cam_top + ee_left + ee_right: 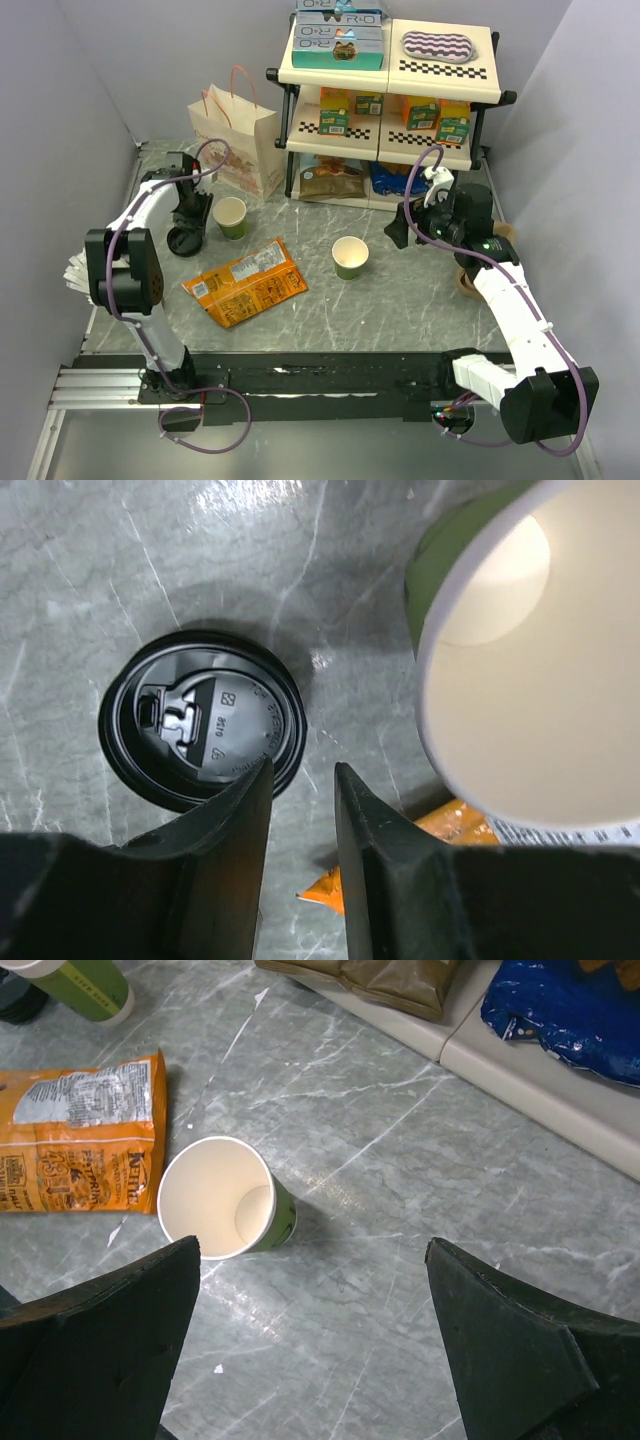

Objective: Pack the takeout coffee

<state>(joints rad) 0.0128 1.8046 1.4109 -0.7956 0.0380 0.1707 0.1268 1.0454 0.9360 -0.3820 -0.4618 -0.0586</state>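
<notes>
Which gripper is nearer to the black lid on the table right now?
Left. The left gripper hangs just above the black lid, over its edge. The right gripper is far across the table, near the shelf, beyond a lidless cup.

There are two lidless green cups [231, 216] [350, 257], one black lid [187, 241], one orange snack packet [245, 282], one paper bag [240, 140] and one shelf rack [340, 76].

Bright, even overhead light; white glare on marble tabletop [235, 498]; soft shadow right of lidless cup [215, 1200]; focus sharp.
</notes>
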